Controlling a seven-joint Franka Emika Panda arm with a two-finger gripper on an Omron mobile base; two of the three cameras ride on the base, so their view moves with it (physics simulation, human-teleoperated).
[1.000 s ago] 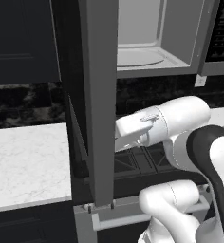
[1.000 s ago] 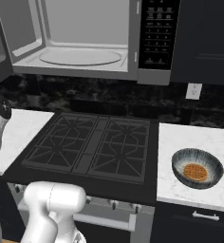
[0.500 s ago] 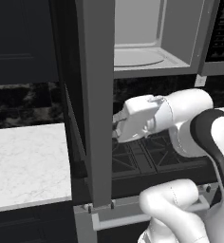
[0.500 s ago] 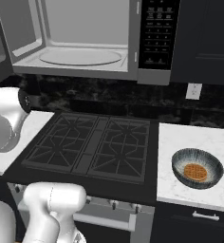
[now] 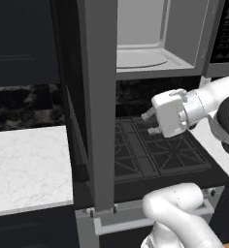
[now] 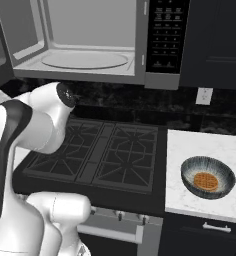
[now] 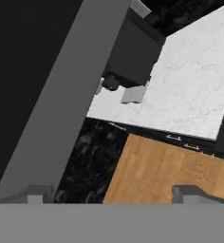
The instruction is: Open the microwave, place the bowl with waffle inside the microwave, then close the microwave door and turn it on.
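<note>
In the left base view, a white marble counter (image 5: pixel 29 164) fills the 8 o'clock area. Just right of it, the microwave door (image 5: pixel 101 97) stands swung wide open, seen edge-on as a tall grey slab running from the top down past the middle. Behind it, toward 1 o'clock, the microwave (image 5: pixel 155 43) shows its light grey cavity with the round turntable (image 5: pixel 136 59) bare. Below the cavity lies the black gas stove (image 5: pixel 150 155). At 3 o'clock the white arm reaches in over the stove, and its tool (image 5: pixel 151 122) points toward the door, apart from it, its fingers spread wide and grasping nothing.

In the right base view, the arm bulks at 9 o'clock. The open microwave (image 6: pixel 90 40) spans the top, with its black button panel (image 6: pixel 162 37) at 1 o'clock. The stove (image 6: pixel 97 157) sits in the middle. At 4 o'clock, on a second marble counter (image 6: pixel 190 150), rests the bowl (image 6: pixel 208 177), upright, with the waffle (image 6: pixel 206 181) lying in its bottom. The bowl is well apart from the arm and from the microwave.

In the hand view, the grey door edge (image 7: pixel 61 104) slants from 7 o'clock to 12 o'clock, the marble counter (image 7: pixel 190 90) lies at 2 o'clock, and a wooden floor (image 7: pixel 166 171) shows at 5 o'clock.
</note>
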